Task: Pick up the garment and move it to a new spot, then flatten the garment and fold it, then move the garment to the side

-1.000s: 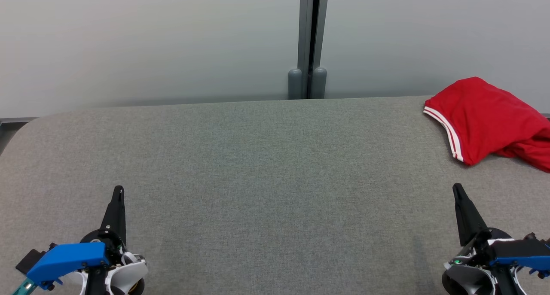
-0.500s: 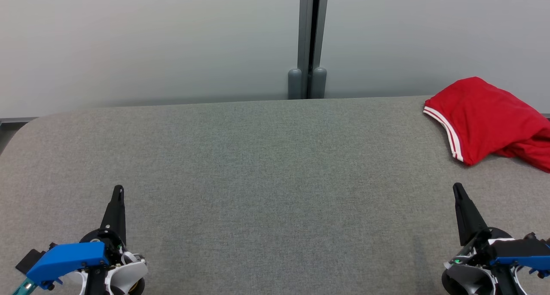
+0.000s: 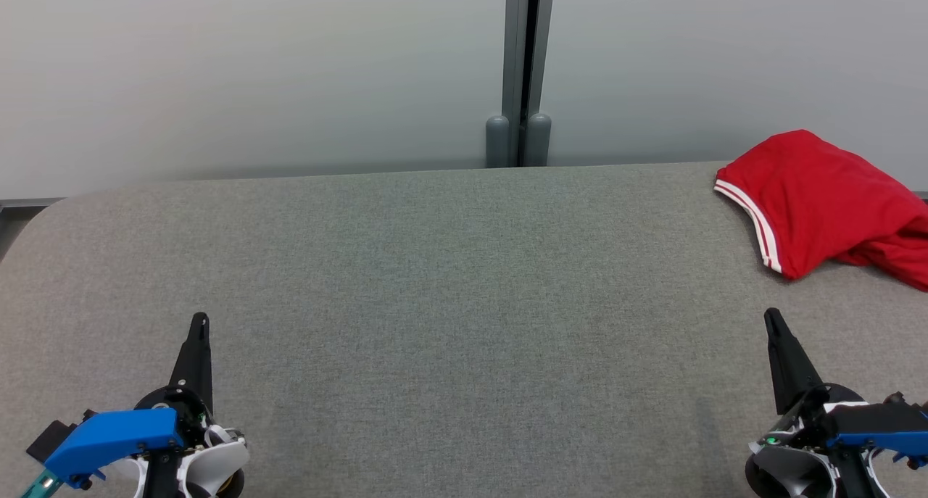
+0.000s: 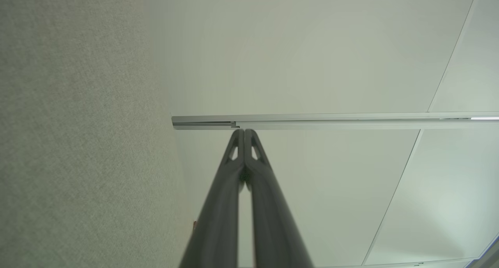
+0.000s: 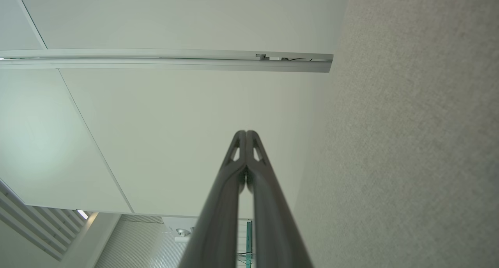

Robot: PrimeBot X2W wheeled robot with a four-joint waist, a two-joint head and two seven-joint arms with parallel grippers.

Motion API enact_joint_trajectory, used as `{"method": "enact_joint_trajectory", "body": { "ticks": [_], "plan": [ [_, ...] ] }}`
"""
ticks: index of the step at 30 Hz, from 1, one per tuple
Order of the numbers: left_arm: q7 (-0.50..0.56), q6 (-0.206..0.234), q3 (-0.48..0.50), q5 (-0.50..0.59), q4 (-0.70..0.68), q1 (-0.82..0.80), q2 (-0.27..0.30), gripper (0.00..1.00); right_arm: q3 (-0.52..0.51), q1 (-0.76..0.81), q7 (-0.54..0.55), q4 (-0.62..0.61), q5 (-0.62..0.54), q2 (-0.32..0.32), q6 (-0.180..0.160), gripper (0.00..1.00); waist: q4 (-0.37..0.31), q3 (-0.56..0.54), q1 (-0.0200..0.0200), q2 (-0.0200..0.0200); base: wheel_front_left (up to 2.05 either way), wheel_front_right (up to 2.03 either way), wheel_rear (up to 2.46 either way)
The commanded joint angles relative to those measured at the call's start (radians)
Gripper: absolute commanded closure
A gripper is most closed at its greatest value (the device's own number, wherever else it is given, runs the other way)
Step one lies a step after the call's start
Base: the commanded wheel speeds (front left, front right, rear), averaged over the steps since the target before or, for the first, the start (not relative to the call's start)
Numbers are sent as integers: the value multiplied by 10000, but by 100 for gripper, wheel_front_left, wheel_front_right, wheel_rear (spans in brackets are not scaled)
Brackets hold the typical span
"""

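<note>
Starting at my left, my left end effector (image 3: 199,320) sits at the near-left of the counter (image 3: 464,280), its two long, dark, tapered fingers (image 4: 224,213) pressed together into one narrow point and gripping nothing. In the left wrist view the tips meet, with small triangular cut-outs just behind them. The counter is a broad slab with rounded corners, covered in grey woven fabric with a fine, speckled grain. Behind its far edge stand smooth, pale, matte wall panels (image 3: 254,70), split near the middle by a slim grey metal post (image 3: 523,63) with two rounded caps (image 3: 497,139) at its foot. Further right, the garment (image 3: 819,193) lies at the counter's far right corner, well apart from both end effectors. It is soft red cloth, rumpled into a loose heap, with a double white stripe along one edge. That striped edge faces left, toward the counter's middle. Its long axis runs left to right, slanting toward me on the right, where the cloth bunches into folds and leaves the head view. Nearest right, my right end effector (image 3: 771,317) is likewise fully closed and empty, pointing away from me.
</note>
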Motion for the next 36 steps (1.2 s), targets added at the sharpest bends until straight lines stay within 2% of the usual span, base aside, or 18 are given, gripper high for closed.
{"method": "enact_joint_trajectory", "body": {
  "ticks": [1,36],
  "plan": [
    [38,-100,17,-24,-39,-101,-2,100,-33,-107,51,-25,14,12,4,100,1,0,0,0,0,0,0],
    [36,-101,14,-26,-40,-101,-1,100,-36,-107,55,-26,11,13,4,100,1,0,0,0,0,0,0]
  ]
}}
